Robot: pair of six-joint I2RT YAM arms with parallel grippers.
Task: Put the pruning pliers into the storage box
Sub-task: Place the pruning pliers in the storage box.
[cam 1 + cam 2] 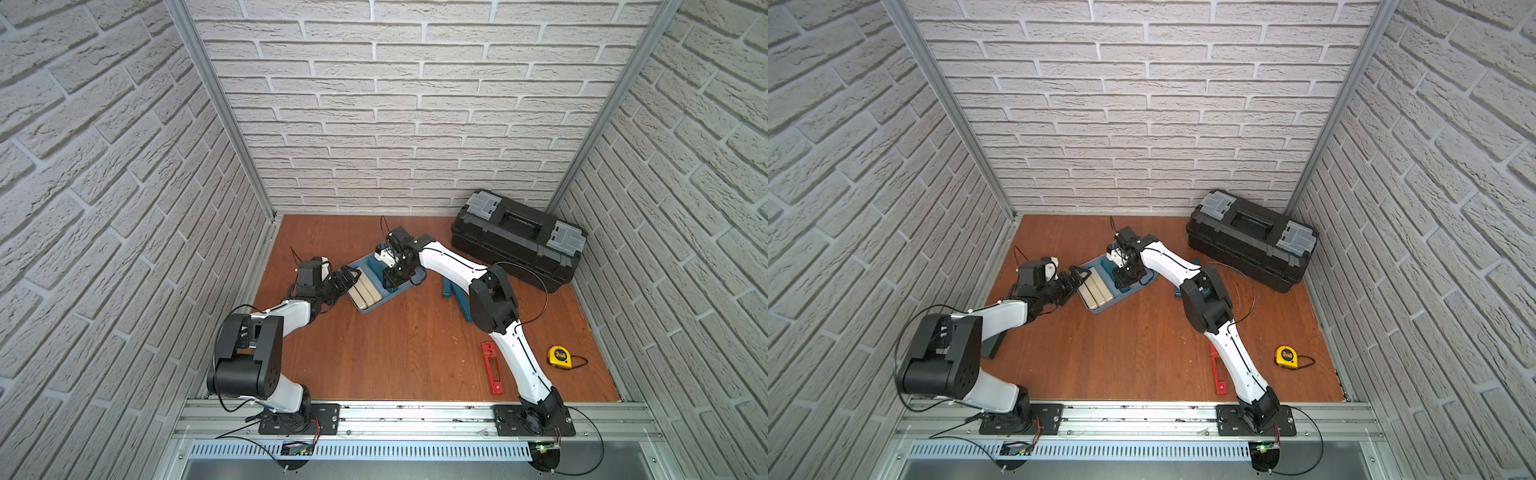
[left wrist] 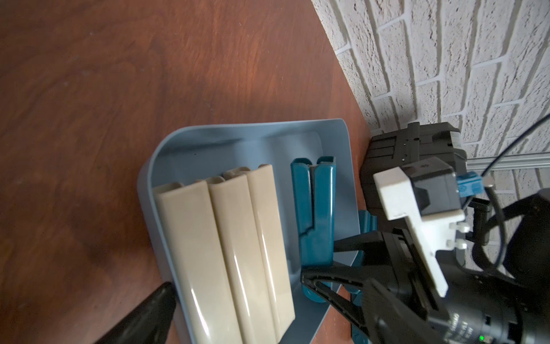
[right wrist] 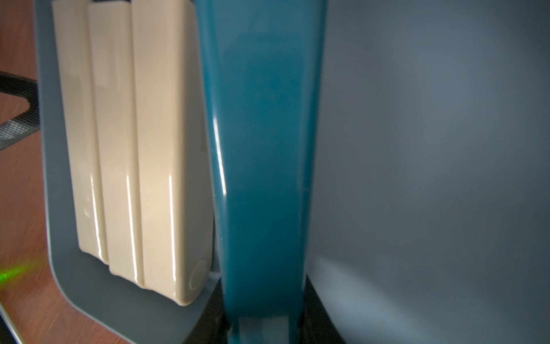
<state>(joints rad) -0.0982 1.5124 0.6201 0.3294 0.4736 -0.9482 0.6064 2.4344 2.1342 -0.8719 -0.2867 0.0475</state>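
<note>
Pruning pliers (image 1: 492, 368) lie flat on the table, untouched. They are much nearer the right arm's base than its gripper is, just beside that arm's lower link, and well apart from the storage box (image 1: 386, 300). Left gripper (image 1: 348, 279): jaws spread wide and empty, at the box's outer rim next to three beige bars (image 2: 232, 253), so it is placed to brace the box if it slides. Right gripper (image 1: 392, 280): low inside the box, jaws narrowed onto a teal bar (image 3: 262, 149) lying just beside the beige bars. The step in hand appears to be seating this bar. Set it flat and parallel to the beige bars, leaving the bare floor on the gripper's other side for the pliers. Open the jaws fully before lifting, then rise straight up to avoid dragging the bar or tipping the low rim. For the pliers, fold the arm back toward its base and align the jaws across the narrow width near mid-length. Bring the fingertips down to the tabletop, since the tool looks thin.
</note>
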